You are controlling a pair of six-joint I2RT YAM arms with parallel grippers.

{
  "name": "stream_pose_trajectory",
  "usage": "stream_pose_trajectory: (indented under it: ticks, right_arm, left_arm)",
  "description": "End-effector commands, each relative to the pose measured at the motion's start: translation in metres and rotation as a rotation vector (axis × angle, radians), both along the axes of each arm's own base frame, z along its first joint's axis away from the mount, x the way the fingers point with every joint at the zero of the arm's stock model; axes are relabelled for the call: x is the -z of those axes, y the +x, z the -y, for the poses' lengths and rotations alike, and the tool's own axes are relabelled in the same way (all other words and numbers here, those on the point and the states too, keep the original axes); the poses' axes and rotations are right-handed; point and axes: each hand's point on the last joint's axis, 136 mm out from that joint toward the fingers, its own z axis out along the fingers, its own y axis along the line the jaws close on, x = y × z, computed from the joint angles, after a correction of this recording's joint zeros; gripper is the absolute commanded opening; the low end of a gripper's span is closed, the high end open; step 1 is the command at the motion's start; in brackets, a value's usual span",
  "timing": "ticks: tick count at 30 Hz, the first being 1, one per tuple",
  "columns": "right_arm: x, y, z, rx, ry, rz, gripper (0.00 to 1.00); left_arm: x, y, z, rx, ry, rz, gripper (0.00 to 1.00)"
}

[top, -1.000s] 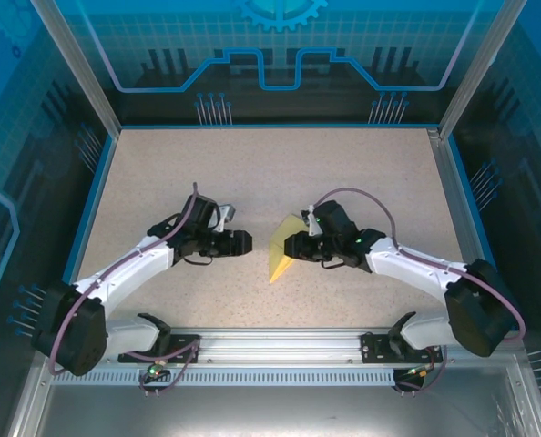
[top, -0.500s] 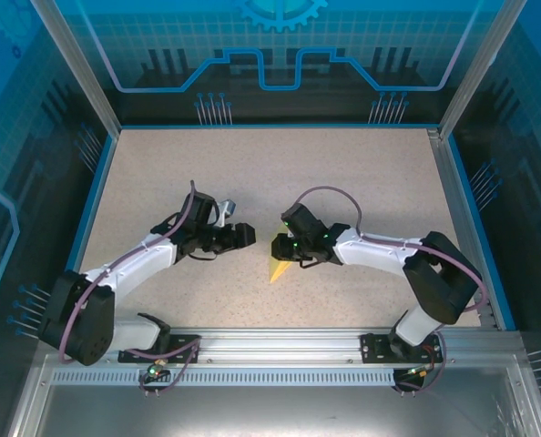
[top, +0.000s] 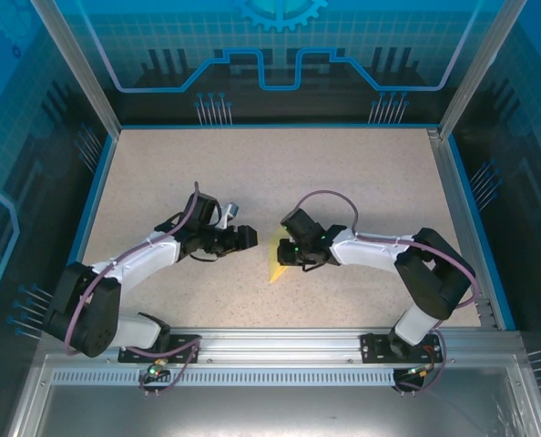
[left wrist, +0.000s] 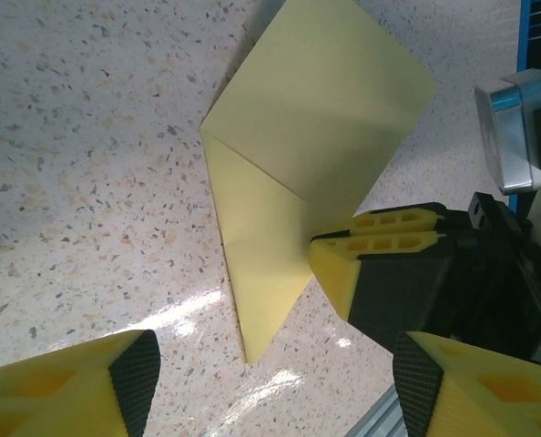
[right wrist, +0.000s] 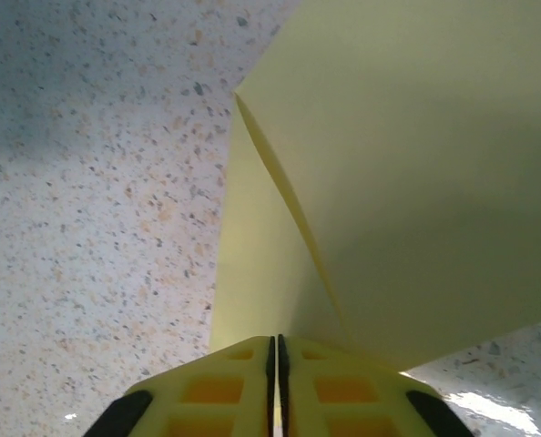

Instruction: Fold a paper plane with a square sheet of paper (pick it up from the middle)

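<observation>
The square sheet of paper (top: 272, 264) is pale yellow and folded into a pointed shape, its tip toward the near edge of the table. My right gripper (top: 287, 257) is nearly shut just above the paper's right edge. In the right wrist view its fingers (right wrist: 216, 391) are nearly together over the sheet (right wrist: 398, 182), and one flap stands raised over the lower layer. In the left wrist view the paper (left wrist: 316, 118) lies ahead, with the right gripper's fingers (left wrist: 380, 238) over its edge. My left gripper (top: 247, 238) hovers open just left of the paper (left wrist: 270, 391), holding nothing.
The speckled table (top: 252, 173) has a blue rim and glass walls at the back and sides. A metal rail (top: 280, 341) with both arm bases runs along the near edge. The two grippers face each other closely across the paper.
My right arm has come down and its gripper has nearly shut over the paper's edge. The left gripper has shifted slightly right toward the paper and stays open.
</observation>
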Motion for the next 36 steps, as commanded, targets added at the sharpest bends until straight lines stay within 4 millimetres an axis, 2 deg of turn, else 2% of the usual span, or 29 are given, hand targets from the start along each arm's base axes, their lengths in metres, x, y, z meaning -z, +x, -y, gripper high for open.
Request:
stream_pose_trajectory:
  ticks: [1,15,20,23,36]
  right_arm:
    - [0.02,-0.008,0.018,0.012,-0.041,-0.037,0.09]
    - [0.032,-0.013,0.032,0.035,0.068,-0.048,0.05]
    - [0.036,-0.017,0.036,0.038,0.131,-0.062,0.04]
    - [0.04,-0.02,0.04,0.045,0.152,-0.073,0.04]
    - [0.049,-0.026,0.051,0.051,0.176,-0.085,0.01]
  left_arm:
    - [0.001,0.0,0.003,0.018,-0.027,-0.002,0.72]
    - [0.015,-0.004,0.025,0.059,-0.034,-0.018,0.72]
    - [0.02,-0.004,0.043,0.073,-0.046,0.003,0.7]
    - [0.02,-0.001,0.054,0.076,-0.059,0.017,0.68]
    - [0.055,0.02,0.079,0.01,0.004,0.016,0.53]
